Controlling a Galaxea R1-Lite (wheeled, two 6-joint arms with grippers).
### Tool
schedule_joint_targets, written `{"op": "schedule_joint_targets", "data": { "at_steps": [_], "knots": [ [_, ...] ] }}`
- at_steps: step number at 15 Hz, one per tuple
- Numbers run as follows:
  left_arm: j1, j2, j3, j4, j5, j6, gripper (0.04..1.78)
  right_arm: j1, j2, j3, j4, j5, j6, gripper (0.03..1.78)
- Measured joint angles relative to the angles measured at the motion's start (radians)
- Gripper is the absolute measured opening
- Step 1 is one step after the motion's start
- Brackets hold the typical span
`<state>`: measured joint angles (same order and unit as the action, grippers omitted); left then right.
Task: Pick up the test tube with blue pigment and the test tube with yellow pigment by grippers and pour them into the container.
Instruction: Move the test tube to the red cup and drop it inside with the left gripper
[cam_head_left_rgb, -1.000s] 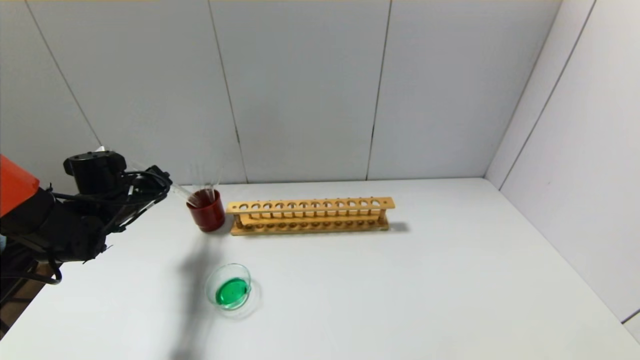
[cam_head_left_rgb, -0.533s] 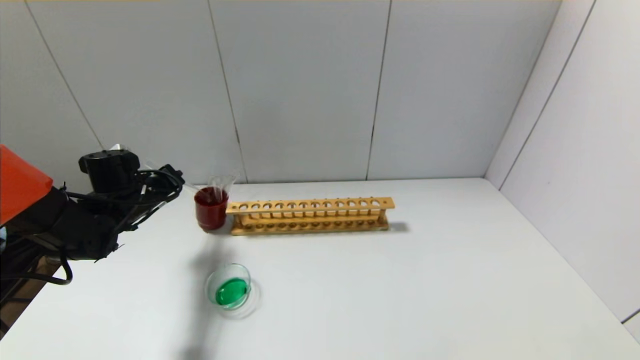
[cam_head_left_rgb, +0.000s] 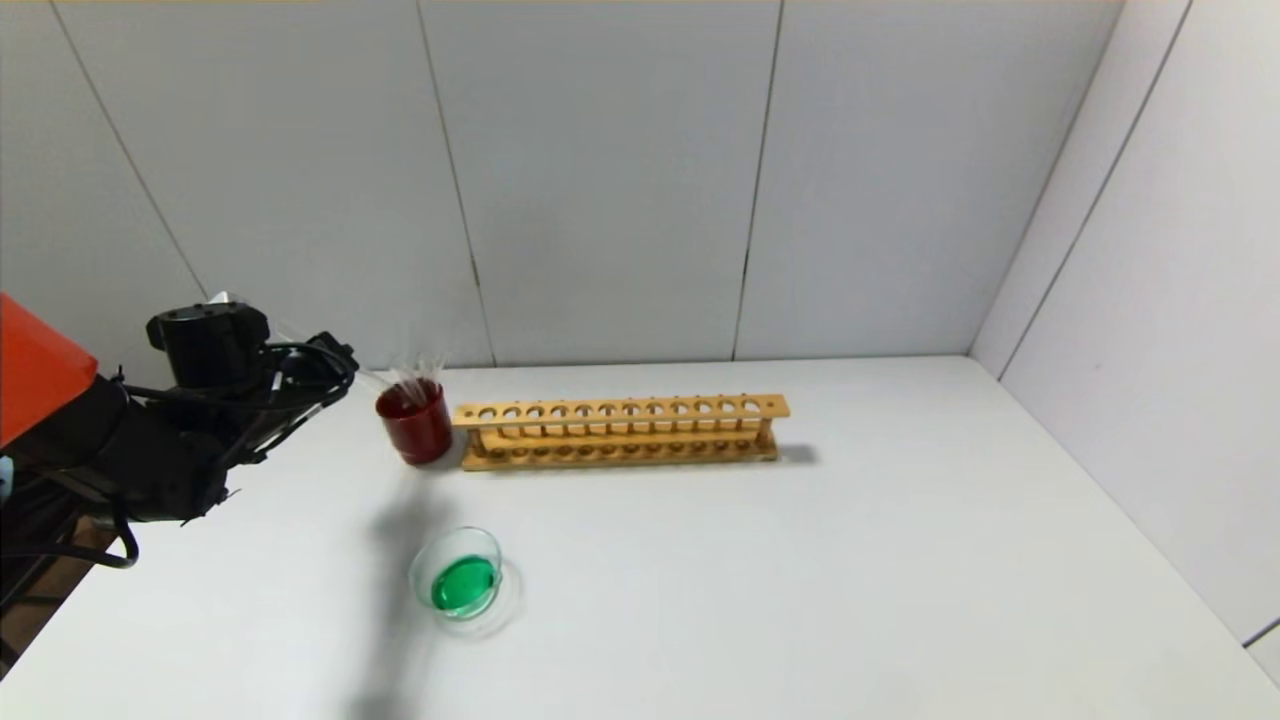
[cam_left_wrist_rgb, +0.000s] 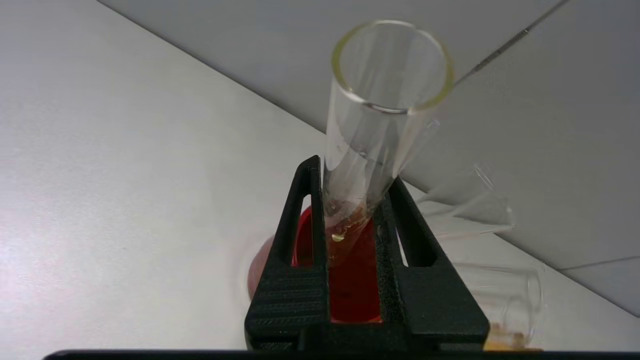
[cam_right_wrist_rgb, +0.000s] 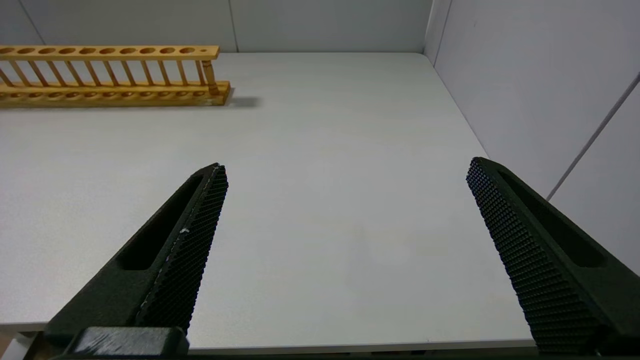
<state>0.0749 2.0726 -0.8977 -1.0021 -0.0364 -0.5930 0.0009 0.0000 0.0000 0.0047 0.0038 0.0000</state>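
My left gripper (cam_head_left_rgb: 330, 362) (cam_left_wrist_rgb: 352, 172) is shut on the test tube with yellow pigment (cam_left_wrist_rgb: 390, 100), a clear glass tube that holds only a few yellow drops. The tube's lower end reaches into the dark red cup (cam_head_left_rgb: 413, 425) (cam_left_wrist_rgb: 350, 295) at the back left of the table. I cannot make out the test tube with blue pigment. The container (cam_head_left_rgb: 490, 548), a shallow clear glass dish, stands nearer the front and holds green liquid. My right gripper (cam_right_wrist_rgb: 345, 170) is open above bare table, out of the head view.
A long wooden test tube rack (cam_head_left_rgb: 620, 430) (cam_right_wrist_rgb: 110, 75) stands right of the red cup with all its holes vacant. Other colourless tubes (cam_left_wrist_rgb: 470, 205) lean blurred out of the cup. White wall panels close the back and the right side.
My left gripper moved a little right with the tube, then back left. The red cup shifted with it, and the tubes in the cup are shaking.
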Motion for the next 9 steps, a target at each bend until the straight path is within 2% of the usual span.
{"op": "schedule_joint_targets", "data": {
  "at_steps": [9],
  "knots": [
    [-0.001,0.005,0.009,-0.006,0.002,0.046,0.31,0.0,0.0,0.0,0.0,0.0,0.0,1.75]
  ]
}}
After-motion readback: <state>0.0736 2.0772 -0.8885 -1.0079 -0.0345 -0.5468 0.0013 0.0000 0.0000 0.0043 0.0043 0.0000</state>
